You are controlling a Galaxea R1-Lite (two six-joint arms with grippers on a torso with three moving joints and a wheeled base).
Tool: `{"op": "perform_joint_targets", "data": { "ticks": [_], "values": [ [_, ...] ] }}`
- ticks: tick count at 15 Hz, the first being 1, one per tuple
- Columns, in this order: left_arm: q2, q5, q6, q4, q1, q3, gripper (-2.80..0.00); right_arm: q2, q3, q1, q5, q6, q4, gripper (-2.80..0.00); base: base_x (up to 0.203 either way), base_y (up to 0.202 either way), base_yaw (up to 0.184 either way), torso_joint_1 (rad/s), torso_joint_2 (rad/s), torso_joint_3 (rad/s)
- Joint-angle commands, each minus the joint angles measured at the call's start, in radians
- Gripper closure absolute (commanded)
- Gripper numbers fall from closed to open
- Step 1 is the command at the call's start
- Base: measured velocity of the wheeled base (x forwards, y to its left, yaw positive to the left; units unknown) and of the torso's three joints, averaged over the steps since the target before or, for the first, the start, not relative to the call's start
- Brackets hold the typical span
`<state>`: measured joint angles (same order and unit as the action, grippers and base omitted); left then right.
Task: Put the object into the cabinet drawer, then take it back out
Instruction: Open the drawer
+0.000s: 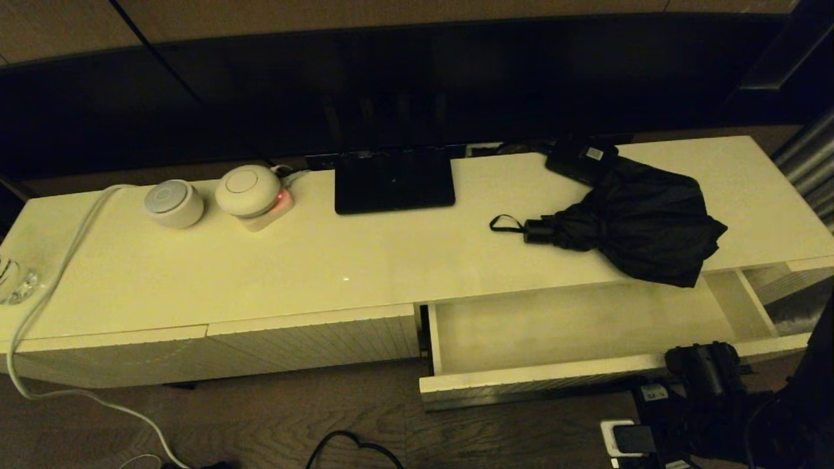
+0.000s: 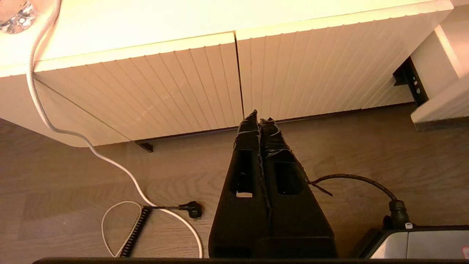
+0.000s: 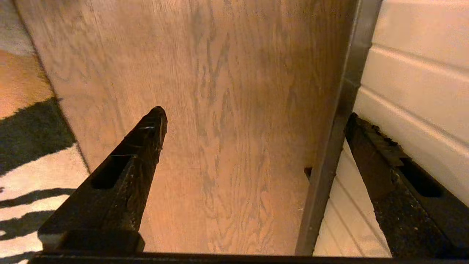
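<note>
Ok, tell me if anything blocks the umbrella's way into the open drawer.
Nothing visible does. The umbrella lies on the cabinet top, overhanging the open drawer, whose main compartment looks bare.

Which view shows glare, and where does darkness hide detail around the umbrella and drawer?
Head view: a small glare spot on the cabinet top; the umbrella is near-featureless black; the open drawer is evenly lit. Left wrist view: the cabinet top is washed out.

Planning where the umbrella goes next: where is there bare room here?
The open drawer looks bare. The cabinet top is free between the TV stand and its front edge. The umbrella and black box crowd the right end.
</note>
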<state>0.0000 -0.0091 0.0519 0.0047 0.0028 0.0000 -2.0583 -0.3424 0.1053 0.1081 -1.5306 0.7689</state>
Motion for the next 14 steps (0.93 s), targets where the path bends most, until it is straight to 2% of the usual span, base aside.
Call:
{"op": "perform_joint_targets", "data": {
  "ticks": [1, 8, 9, 11, 14],
  "values": [
    [0.0, 0.0, 0.001, 0.0, 0.0, 0.003, 0.0, 0.043, 0.013, -0.001, 0.01, -0.008, 0.009, -2.8, 0.0, 0.0, 0.0, 0.0, 0.0, 0.0],
    [0.0, 0.0, 0.0, 0.0, 0.0, 0.003, 0.0, 0.216, 0.058, -0.001, 0.051, -0.008, -0.007, -2.8, 0.0, 0.0, 0.0, 0.0, 0.0, 0.0],
    [0.0, 0.0, 0.002, 0.0, 0.0, 0.003, 0.0, 0.232, 0.076, -0.001, 0.051, -0.008, -0.009, 0.0, 0.0, 0.0, 0.0, 0.0, 0.0, 0.0],
    [0.0, 0.0, 0.0, 0.0, 0.0, 0.003, 0.0, 0.273, 0.095, -0.003, 0.05, -0.008, -0.03, 0.0, 0.0, 0.0, 0.0, 0.0, 0.0, 0.0],
    [0.0, 0.0, 0.0, 0.0, 0.0, 0.003, 0.0, 0.386, 0.086, -0.004, 0.05, -0.006, -0.14, 0.0, 0.0, 0.0, 0.0, 0.0, 0.0, 0.0]
  ]
}}
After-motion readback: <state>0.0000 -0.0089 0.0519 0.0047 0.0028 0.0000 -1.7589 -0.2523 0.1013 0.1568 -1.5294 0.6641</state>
